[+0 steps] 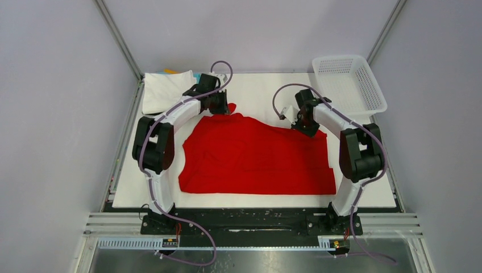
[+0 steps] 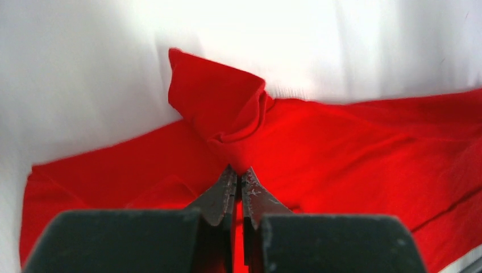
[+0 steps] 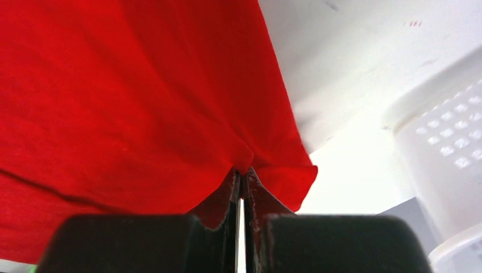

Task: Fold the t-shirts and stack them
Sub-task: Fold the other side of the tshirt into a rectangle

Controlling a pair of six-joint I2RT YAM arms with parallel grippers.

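Note:
A bright red t-shirt (image 1: pixel 256 156) lies spread across the middle of the white table. My left gripper (image 1: pixel 223 106) is shut on its far left edge; the left wrist view shows the jaws (image 2: pixel 239 172) pinching a bunched fold of red cloth (image 2: pixel 227 108). My right gripper (image 1: pixel 299 121) is shut on the shirt's far right edge; the right wrist view shows the jaws (image 3: pixel 242 173) closed on the red hem (image 3: pixel 170 114). A folded white t-shirt (image 1: pixel 165 88) lies at the far left corner, with slivers of orange and cyan cloth behind it.
A white plastic mesh basket (image 1: pixel 348 82) stands at the far right corner, also in the right wrist view (image 3: pixel 443 148). Grey enclosure walls and metal rails ring the table (image 1: pixel 256 91). The arm bases sit at the near edge.

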